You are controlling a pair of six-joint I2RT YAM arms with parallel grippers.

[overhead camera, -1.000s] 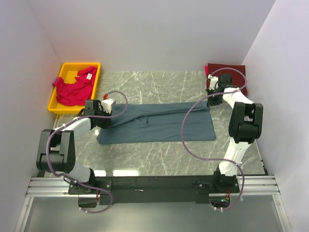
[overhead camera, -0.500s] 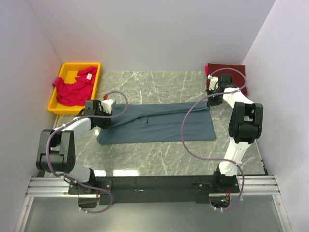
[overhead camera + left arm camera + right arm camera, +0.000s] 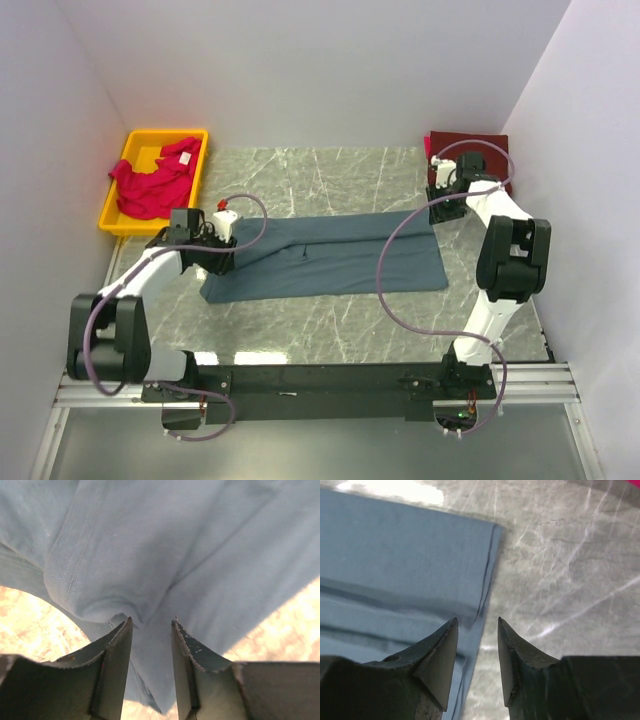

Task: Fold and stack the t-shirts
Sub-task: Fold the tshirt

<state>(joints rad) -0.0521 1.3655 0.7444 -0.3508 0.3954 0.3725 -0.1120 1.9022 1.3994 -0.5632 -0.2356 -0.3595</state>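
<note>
- blue-grey shirt point(image 3: 330, 255), frame centre: plain slate blue-grey; tone-on-tone stitch lines show in the left wrist view.
- red shirt point(image 3: 150, 188), upper left: bright pinkish-red, plain.
- maroon shirt point(image 3: 485, 150), upper right: dark maroon, plain.
- bin point(image 3: 140, 145): yellow.
- table point(image 3: 320, 175): grey-green marble, white veining.
- arms point(image 3: 150, 265): white links, black joints.
- cables point(image 3: 381, 270): mauve.
- walls point(image 3: 320, 70): white.

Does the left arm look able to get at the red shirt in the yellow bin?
Probably yes. The bin sits close beside the left hand, open on top, nothing between, and the red shirt lies heaped inside.
</note>
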